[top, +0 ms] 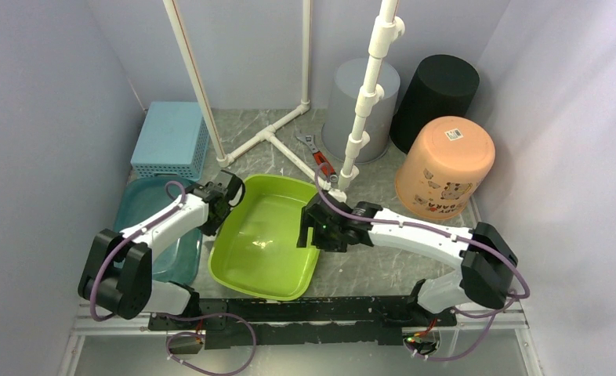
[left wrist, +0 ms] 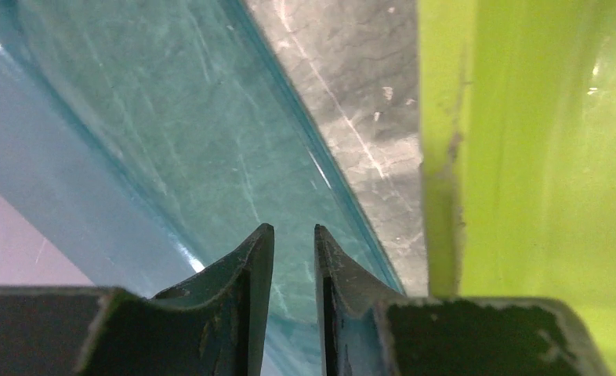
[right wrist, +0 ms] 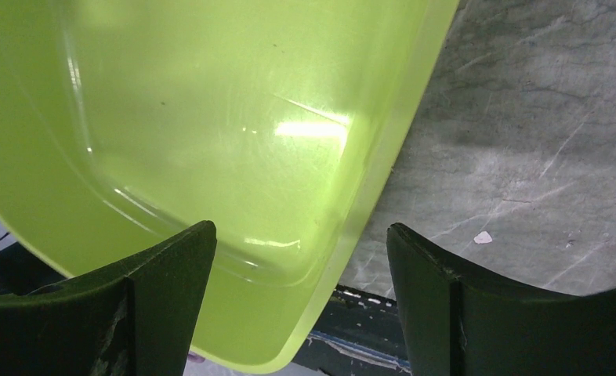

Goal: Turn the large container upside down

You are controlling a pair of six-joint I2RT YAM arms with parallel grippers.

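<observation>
The large container is a lime green basin (top: 266, 243), upright on the table between the arms. It also shows in the left wrist view (left wrist: 540, 141) and the right wrist view (right wrist: 211, 117). My left gripper (top: 225, 205) hovers just outside the basin's left rim. Its fingers are nearly together and hold nothing (left wrist: 294, 229), with a teal basin (left wrist: 172, 133) below them. My right gripper (top: 314, 227) is open (right wrist: 301, 225) and straddles the basin's right rim. One finger is inside the basin and the other is over the table.
The teal basin (top: 144, 205) lies left of the green one. A blue basket (top: 170, 139) stands at the back left. Grey (top: 360, 98), black (top: 436, 94) and orange (top: 446, 168) buckets stand upside down at the back right. A white pipe frame (top: 269, 135) and a wrench (top: 320, 160) lie behind the basin.
</observation>
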